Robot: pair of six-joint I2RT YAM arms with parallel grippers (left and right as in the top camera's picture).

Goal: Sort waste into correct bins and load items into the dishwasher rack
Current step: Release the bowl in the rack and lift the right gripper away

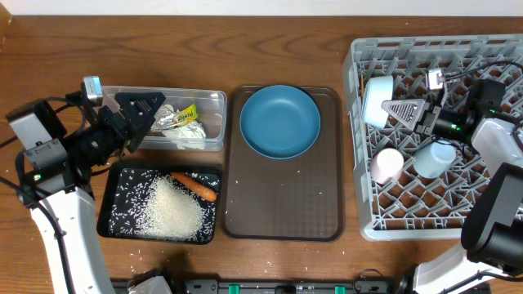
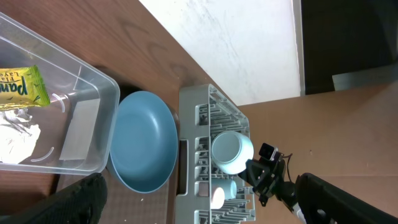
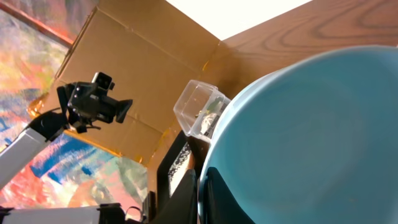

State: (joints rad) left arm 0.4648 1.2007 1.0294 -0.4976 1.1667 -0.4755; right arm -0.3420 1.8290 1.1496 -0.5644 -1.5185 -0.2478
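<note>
On the desk [image 1: 163, 49], near the middle, lies a brown serving tray [image 1: 282, 196], and I place everything else by it. A large round blue plate [image 1: 280, 121] sits on the tray's far end. The part of the tray nearer to me is bare.

Just left of the tray's far half stands the clear plastic tub [image 1: 214, 100]. It holds crumpled silver foil [image 1: 167, 122], a green-yellow wrapper [image 1: 188, 114] and a white tissue wad [image 1: 194, 139]. My left gripper [image 1: 147, 114] hovers over the end of the tub farthest from the tray, its fingers spread wide with nothing between them.

Just left of the tray's near half lies the shallow black tray [image 1: 110, 216]. It carries a heap of white rice [image 1: 173, 208] with an orange carrot piece [image 1: 196, 185] at the heap's edge.

Right of the brown tray stands the grey dishwasher rack [image 1: 425, 229], the biggest thing in view. A light-blue bowl [image 1: 374, 98] stands on edge in the rack's far corner, on the side closest to the tray. A small pink cup [image 1: 386, 163] and a small blue cup [image 1: 435, 159] sit among the pegs nearer to me.

My right gripper [image 1: 392, 109] is at the bowl. The right wrist camera is almost filled by the bowl, and my dark fingers [image 3: 183, 196] appear to be pinched together on its rim.
</note>
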